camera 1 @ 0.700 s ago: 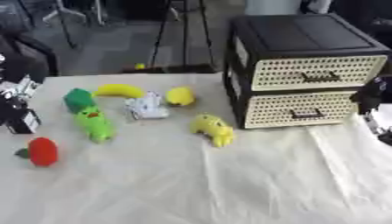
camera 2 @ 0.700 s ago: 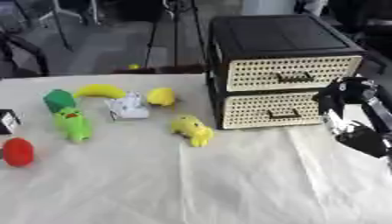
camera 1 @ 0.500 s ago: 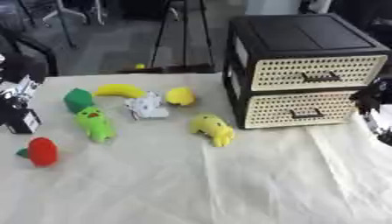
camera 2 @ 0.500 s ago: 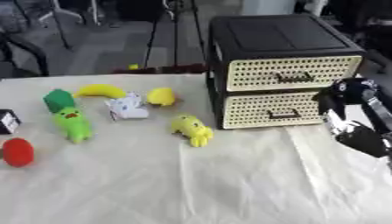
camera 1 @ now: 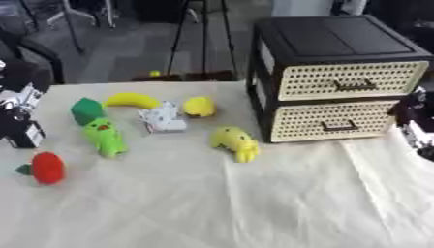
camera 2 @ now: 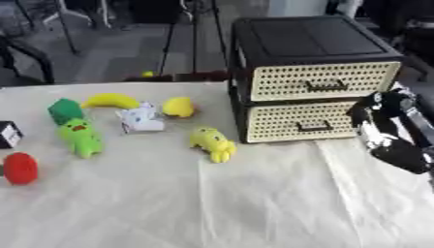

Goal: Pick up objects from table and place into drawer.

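Black right hand [camera 2: 392, 131] hangs beside the closed lower drawer [camera 2: 298, 122], fingers curled on nothing; the left hand's [camera 1: 20, 114] fingers cannot be made out.

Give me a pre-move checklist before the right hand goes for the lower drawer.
1. Lower drawer shut, handle facing the table front: ok.
2. Upper drawer shut, nothing hanging over the lower one: ok.
3. Right hand beside the lower drawer, not on the handle: ok.
4. Right hand fingers open or curled: cannot tell.
5. Cloth in front of the drawer free; yellow plush toy lies off to the left: ok.
6. Left hand at the table's left edge, apart from the red toy: ok.
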